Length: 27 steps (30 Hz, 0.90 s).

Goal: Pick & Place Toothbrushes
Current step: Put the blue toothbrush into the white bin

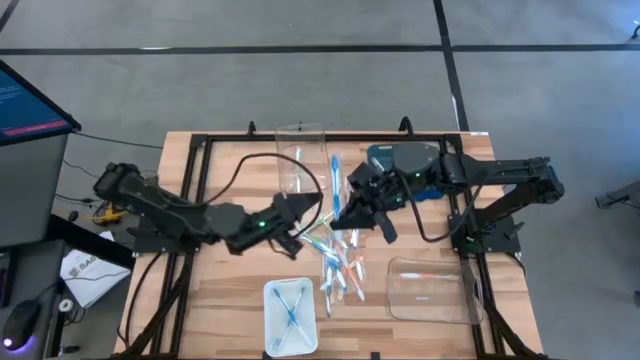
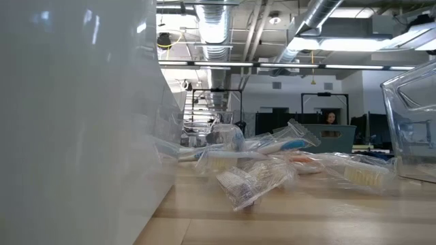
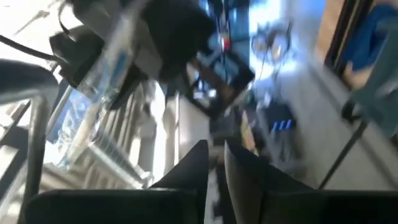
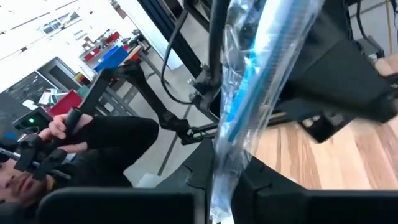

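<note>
1. Holding a wrapped blue toothbrush [image 4: 249, 93] upright between us, we have the right gripper [image 1: 347, 207] closed on its lower end; in the right wrist view the clear sleeve runs up from between the fingers [image 4: 199, 177].
2. In the high view the same brush shows as a thin blue line running away from the pile toward the far edge of the table [image 1: 220, 170], so its long axis points from the right gripper toward the far clear container [image 1: 300, 135].
3. Our left gripper [image 1: 300, 207] sits just beside the right one, across the brush. Its fingers [image 3: 198, 165] stand almost together with only a narrow slit between them, and we see nothing held in that slit; the brush appears well ahead of them in the left wrist view.
4. The rest of the toothbrushes [image 1: 335, 262] lie heaped mid-table, near side of both grippers, a few already in the white tray [image 1: 270, 325].
5. We judge the coming move a handover or reorientation: the free upper end lies toward the left gripper, the nearer arm to take it.
6. A person's hands [image 4: 68, 124] show beyond the table.
</note>
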Each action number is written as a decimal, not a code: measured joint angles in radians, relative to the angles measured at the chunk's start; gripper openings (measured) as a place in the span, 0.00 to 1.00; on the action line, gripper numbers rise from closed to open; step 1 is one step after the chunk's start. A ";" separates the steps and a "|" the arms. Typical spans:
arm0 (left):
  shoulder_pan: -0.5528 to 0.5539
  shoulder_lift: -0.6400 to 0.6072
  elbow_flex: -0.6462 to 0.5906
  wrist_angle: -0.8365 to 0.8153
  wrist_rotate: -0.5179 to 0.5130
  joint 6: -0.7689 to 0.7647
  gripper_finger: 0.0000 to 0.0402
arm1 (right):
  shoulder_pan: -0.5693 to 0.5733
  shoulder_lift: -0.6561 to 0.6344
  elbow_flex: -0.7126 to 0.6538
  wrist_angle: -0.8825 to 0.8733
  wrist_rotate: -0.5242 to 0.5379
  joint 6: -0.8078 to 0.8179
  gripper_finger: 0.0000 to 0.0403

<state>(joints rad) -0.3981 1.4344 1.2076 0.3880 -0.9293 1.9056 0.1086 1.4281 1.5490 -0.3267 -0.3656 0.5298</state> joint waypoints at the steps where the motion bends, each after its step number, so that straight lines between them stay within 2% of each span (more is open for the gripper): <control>1: 0.000 0.007 0.000 0.019 -0.022 0.037 0.11 | 0.003 0.000 0.000 -0.010 0.000 0.003 0.08; 9: -0.068 -0.034 0.000 0.043 -0.033 0.129 0.05 | 0.028 0.000 0.000 -0.057 0.028 -0.010 0.02; 15: -0.113 -0.075 0.000 0.043 -0.013 0.129 0.04 | 0.043 0.000 0.000 -0.077 0.060 0.059 0.10; 18: -0.115 -0.089 0.000 0.046 -0.013 0.094 0.06 | 0.042 0.000 0.000 -0.086 0.064 0.078 0.11; 22: -0.094 -0.093 0.000 0.044 -0.001 0.084 0.08 | 0.051 0.000 0.000 -0.086 0.079 0.085 0.07; 27: -0.060 -0.093 0.000 0.043 0.083 0.108 0.08 | 0.056 0.000 0.000 -0.085 0.079 0.084 0.02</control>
<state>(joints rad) -0.4576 1.3415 1.2079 0.4314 -0.8465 2.0132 0.1646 1.4281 1.5490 -0.4118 -0.2867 0.6138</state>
